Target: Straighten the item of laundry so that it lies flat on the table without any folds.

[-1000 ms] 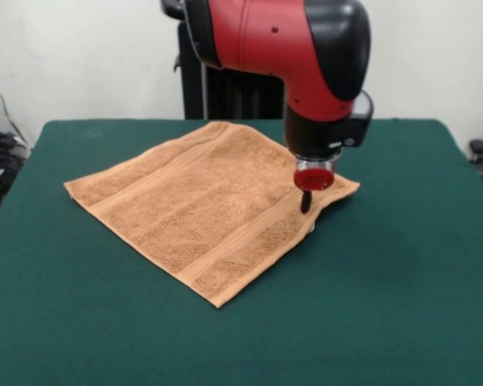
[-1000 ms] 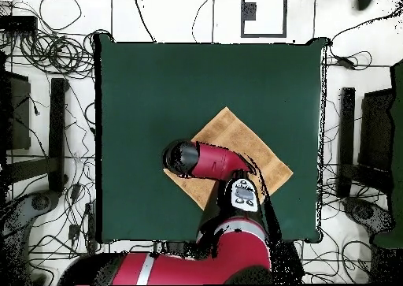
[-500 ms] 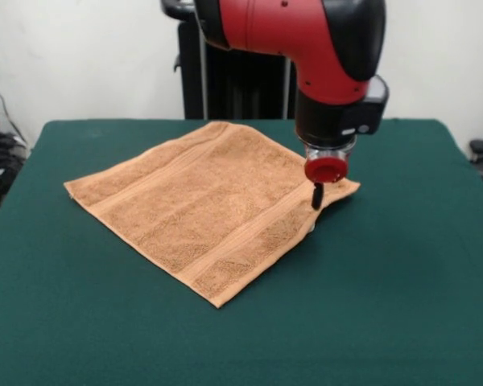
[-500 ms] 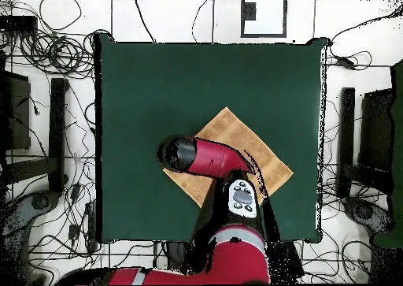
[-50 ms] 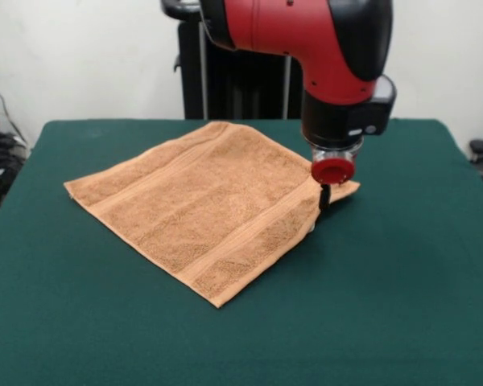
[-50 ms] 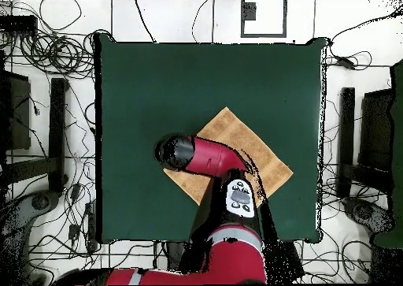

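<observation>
The orange-tan towel (image 5: 201, 201) lies spread on the dark green table (image 5: 402, 281), turned like a diamond, with woven bands near its hems. Its right edge below the corner is slightly raised and casts a shadow. My gripper (image 5: 324, 198) hangs under a red disc at the towel's right corner, its dark tip narrow, down at the cloth's edge. I cannot tell whether it pinches any cloth. In the overhead view the arm's head (image 6: 176, 151) covers the gripper and part of the towel (image 6: 248, 145).
The red and black arm reaches over the towel from the table's robot side (image 6: 228, 220). Cables and stands (image 6: 59, 125) crowd the floor around the table (image 6: 157, 86). A black column (image 5: 225, 88) stands behind the table.
The gripper has moved right along the towel's right corner, from inside the hem to its edge. The towel itself has hardly shifted.
</observation>
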Controlling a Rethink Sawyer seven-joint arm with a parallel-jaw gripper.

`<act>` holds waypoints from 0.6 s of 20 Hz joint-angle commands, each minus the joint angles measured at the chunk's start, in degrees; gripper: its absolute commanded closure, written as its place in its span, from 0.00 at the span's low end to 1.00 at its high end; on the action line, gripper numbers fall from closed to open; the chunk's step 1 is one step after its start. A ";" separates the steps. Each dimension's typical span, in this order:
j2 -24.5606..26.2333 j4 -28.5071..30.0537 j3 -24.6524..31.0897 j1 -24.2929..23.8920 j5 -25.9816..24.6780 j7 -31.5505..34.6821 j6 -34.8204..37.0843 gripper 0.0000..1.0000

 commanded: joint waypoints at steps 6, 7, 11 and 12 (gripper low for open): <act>2.20 5.08 7.58 0.24 2.72 2.55 -5.37 0.00; 1.59 5.88 7.63 0.39 2.84 2.83 -5.63 0.00; -0.35 8.18 7.62 1.47 3.68 4.46 -6.29 0.00; -0.62 8.53 7.60 1.81 3.95 4.88 -6.44 0.00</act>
